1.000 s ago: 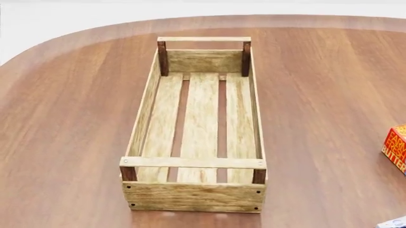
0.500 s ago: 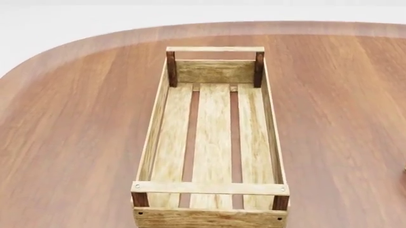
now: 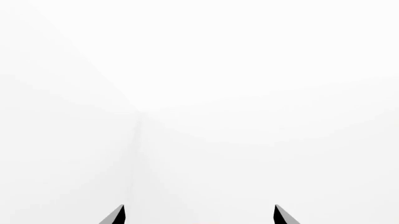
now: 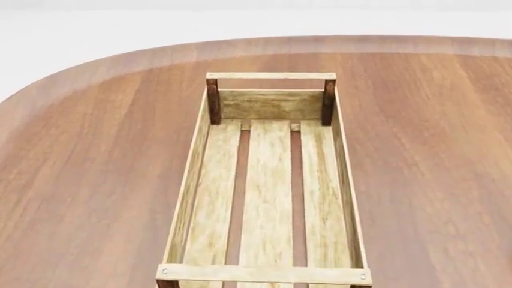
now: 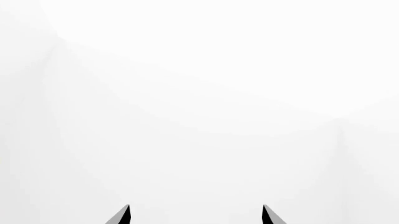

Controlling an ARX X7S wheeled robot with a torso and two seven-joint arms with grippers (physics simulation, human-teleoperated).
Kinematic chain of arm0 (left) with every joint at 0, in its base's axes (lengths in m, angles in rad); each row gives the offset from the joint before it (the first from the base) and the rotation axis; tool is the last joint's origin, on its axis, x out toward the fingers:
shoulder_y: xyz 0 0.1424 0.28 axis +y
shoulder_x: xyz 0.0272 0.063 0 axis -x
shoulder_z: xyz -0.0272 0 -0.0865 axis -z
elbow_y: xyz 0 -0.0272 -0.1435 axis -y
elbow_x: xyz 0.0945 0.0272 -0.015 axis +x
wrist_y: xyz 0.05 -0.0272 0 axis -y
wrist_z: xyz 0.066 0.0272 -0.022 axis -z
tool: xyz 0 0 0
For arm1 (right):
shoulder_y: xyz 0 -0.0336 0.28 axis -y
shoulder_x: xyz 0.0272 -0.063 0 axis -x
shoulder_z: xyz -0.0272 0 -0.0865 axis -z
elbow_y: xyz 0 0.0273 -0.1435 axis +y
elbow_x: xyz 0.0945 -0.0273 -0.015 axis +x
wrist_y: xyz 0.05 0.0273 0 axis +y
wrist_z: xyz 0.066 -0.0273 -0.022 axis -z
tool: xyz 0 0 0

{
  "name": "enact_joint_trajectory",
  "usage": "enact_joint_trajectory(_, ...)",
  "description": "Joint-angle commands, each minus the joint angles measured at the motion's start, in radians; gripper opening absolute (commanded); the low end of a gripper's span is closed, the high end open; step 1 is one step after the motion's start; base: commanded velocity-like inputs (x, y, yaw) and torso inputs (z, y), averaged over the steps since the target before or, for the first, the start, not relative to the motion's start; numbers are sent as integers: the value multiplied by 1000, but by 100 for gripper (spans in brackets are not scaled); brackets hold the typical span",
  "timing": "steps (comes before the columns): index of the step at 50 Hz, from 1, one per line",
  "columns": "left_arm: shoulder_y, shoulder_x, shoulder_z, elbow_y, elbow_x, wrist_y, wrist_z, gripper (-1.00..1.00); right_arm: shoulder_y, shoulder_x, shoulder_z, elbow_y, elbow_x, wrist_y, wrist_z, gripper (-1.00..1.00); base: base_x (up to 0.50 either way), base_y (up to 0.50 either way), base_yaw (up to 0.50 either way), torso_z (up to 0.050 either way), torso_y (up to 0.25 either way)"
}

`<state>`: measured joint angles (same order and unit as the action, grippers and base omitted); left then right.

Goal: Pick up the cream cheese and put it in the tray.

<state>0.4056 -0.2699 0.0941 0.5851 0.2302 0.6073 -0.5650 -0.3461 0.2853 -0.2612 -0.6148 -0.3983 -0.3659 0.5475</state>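
The tray (image 4: 196,174), a long light-wood slatted crate with dark brown corner posts and a rail across each end, stands in the middle of the head view with nothing in it. The cream cheese is out of view. Neither arm shows in the head view. My left gripper (image 3: 198,215) is open, with only its two dark fingertips (image 3: 115,215) showing against blank white. My right gripper (image 5: 195,215) is open too, its fingertips (image 5: 121,215) wide apart in front of white wall, nothing between them.
The tray rests on a brown wooden table (image 4: 88,156) with a rounded far edge. White floor or wall lies beyond that edge. Both wrist views show only white surroundings.
The head view has shifted: the tray has slid down the picture and its near end is now partly cut off. The red-orange box at the right edge has left the view.
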Motion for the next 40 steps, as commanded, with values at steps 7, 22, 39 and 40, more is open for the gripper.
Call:
enact_joint_trajectory(7, -1, -8, 3, 0, 0, -1, -10, 100, 1, 7, -7, -3, -2, 4, 6, 100, 182, 0, 0, 0, 0)
enact_joint_trajectory(22, -3, -13, 8, 0, 2, -4, -17, 100, 6, 12, -13, 0, -2, 8, 11, 100, 182, 0, 0, 0, 1)
enact_joint_trajectory(39, -2, -19, 11, 0, 5, -2, -27, 100, 5, 18, -19, -3, -2, 13, 16, 100, 181, 0, 0, 0, 0)
enact_joint_trajectory(40, -2, -19, 11, 0, 5, -2, -28, 100, 6, 18, -20, -1, -2, 12, 16, 100, 184, 0, 0, 0, 0)
